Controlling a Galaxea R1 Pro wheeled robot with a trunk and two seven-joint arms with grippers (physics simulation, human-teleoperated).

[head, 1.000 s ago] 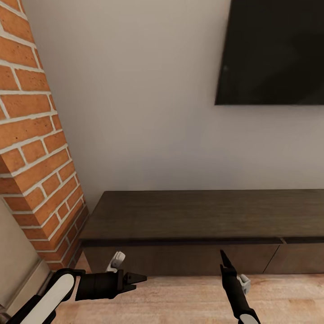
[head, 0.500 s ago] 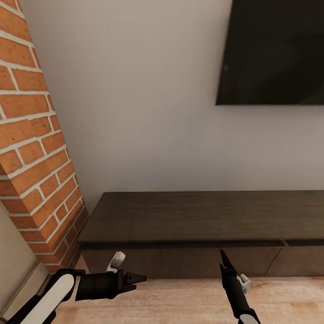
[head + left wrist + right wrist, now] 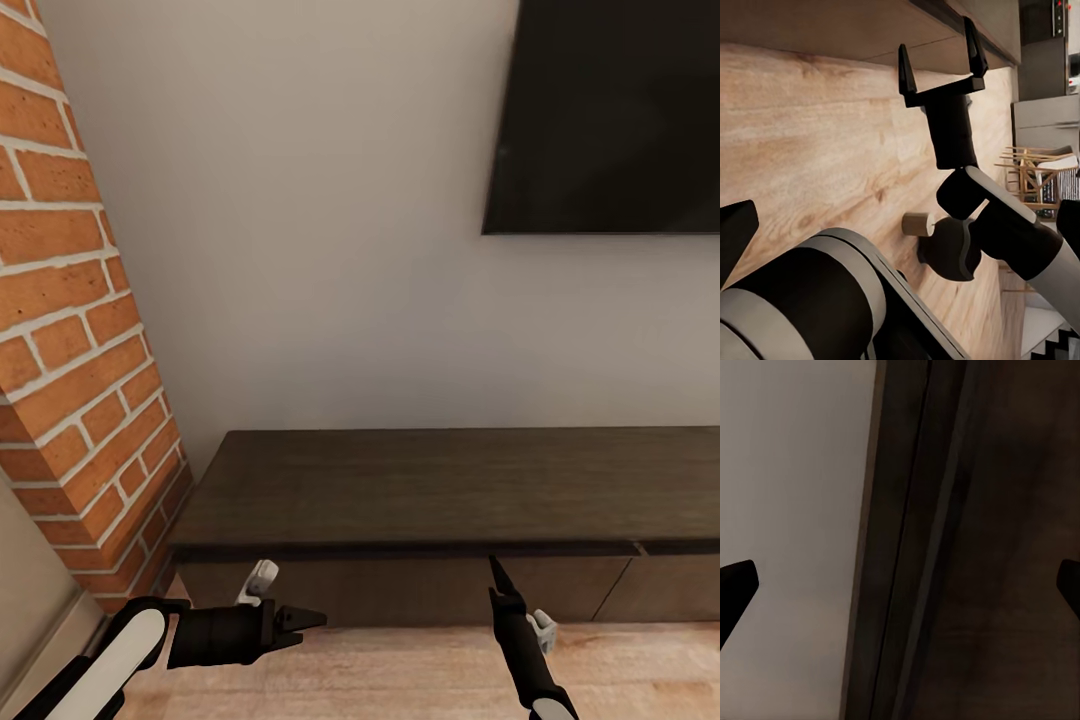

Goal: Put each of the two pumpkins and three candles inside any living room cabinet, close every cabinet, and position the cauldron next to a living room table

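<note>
With both the left claw (image 3: 305,618) and right claw (image 3: 939,61) spread apart and empty before the closed cabinet (image 3: 430,490), its front edge could be struck if approached further.

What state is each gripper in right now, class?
Left gripper: open, holding nothing visible.
Right gripper: open and empty, near the cabinet.

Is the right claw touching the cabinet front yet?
Apart. In the left wrist view the right claw is open, its tips just short of the cabinet, with the cabinet front showing behind them.
</note>
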